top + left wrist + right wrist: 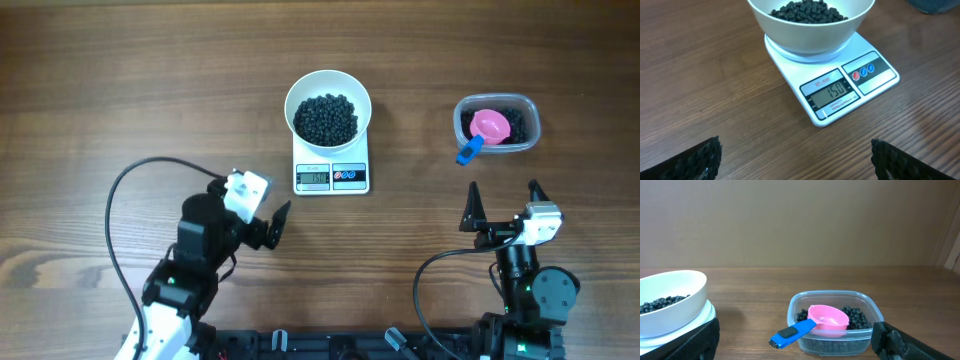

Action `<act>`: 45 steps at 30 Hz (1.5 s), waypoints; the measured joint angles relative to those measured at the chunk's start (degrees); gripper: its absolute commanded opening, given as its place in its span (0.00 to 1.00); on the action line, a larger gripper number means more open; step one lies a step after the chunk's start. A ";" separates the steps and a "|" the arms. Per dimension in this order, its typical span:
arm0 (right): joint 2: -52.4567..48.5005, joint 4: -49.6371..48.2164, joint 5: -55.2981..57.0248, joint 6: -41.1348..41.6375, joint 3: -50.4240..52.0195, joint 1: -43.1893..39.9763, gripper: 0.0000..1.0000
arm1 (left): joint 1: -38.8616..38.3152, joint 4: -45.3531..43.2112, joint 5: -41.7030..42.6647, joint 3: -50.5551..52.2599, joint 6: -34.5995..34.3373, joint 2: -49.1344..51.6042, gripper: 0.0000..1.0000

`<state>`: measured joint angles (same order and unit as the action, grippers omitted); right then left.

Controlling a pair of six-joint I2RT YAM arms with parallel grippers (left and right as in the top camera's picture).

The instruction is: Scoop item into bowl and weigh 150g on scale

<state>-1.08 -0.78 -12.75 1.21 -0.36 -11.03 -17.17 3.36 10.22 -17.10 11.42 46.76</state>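
Matte black beads (325,118) heaped in white bowl (291,100) — on scale (331,178)

surface: wooden table (100,100) | on it: scale (331,177) centre; clear tub (537,122) right, well apart

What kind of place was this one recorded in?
Probably a robot lab bench staged for a kitchen chore, not a real kitchen: a bare wooden table, a plain beige wall behind it, and just a clear tub of beans with a scoop and a scale carrying a bowl of black beans.

"150" on display (832,93) of scale (801,75)
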 measured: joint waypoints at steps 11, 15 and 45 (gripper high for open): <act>0.04 0.09 0.00 -0.02 0.00 0.00 1.00 | 5.81 -0.15 -1.22 9.46 0.00 -14.14 1.00; 0.09 0.11 0.00 0.00 0.00 0.02 1.00 | 5.99 -1.90 -1.84 13.16 0.04 -18.75 1.00; 0.09 0.11 0.00 -0.02 0.00 0.00 1.00 | 6.10 0.92 -8.70 16.31 0.04 -43.15 1.00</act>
<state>-0.99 -0.67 -12.75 1.19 -0.36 -11.03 -11.07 4.27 1.52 -0.80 11.46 3.62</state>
